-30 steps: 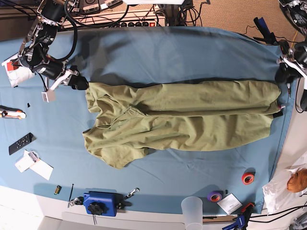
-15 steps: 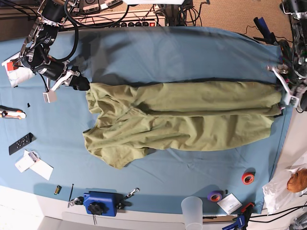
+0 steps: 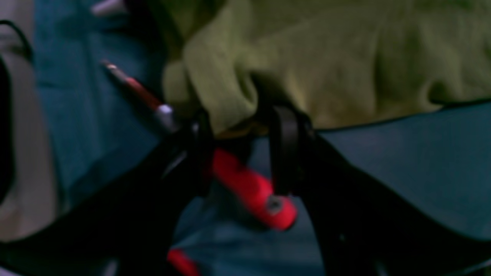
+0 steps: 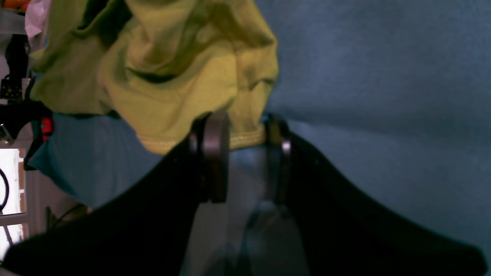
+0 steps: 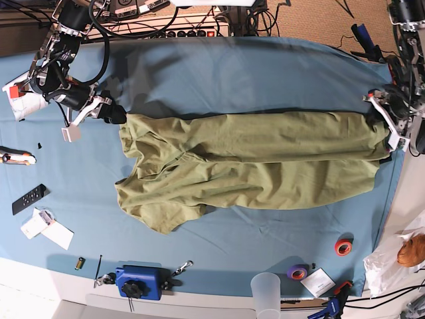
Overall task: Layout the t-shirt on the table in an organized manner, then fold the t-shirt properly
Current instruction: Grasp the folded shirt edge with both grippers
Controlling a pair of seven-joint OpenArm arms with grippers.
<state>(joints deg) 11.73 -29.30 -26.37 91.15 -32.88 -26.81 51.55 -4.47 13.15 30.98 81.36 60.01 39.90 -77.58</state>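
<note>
The olive-green t-shirt [image 5: 252,159] lies stretched sideways across the teal-blue table [image 5: 232,73], bunched in long folds. My right gripper [image 5: 114,115] is at the shirt's upper corner on the base view's left. In the right wrist view it [image 4: 245,145] is part open around the stitched hem of the t-shirt [image 4: 172,76]. My left gripper [image 5: 384,126] is at the shirt's end on the base view's right. In the blurred left wrist view it [image 3: 241,130] is part open around a fold of the t-shirt [image 3: 326,65].
A red tape roll [image 5: 342,247], a purple tape roll [image 5: 297,272], a plastic cup [image 5: 265,289] and a blue clamp block [image 5: 139,282] line the near edge. A remote [image 5: 28,199] and papers [image 5: 48,229] lie at left. A red-handled tool [image 3: 253,188] lies under the left gripper.
The arm on the base view's right has shifted down and inward onto the shirt's end, and the shirt's upper edge looks slightly straighter. The other arm has barely moved.
</note>
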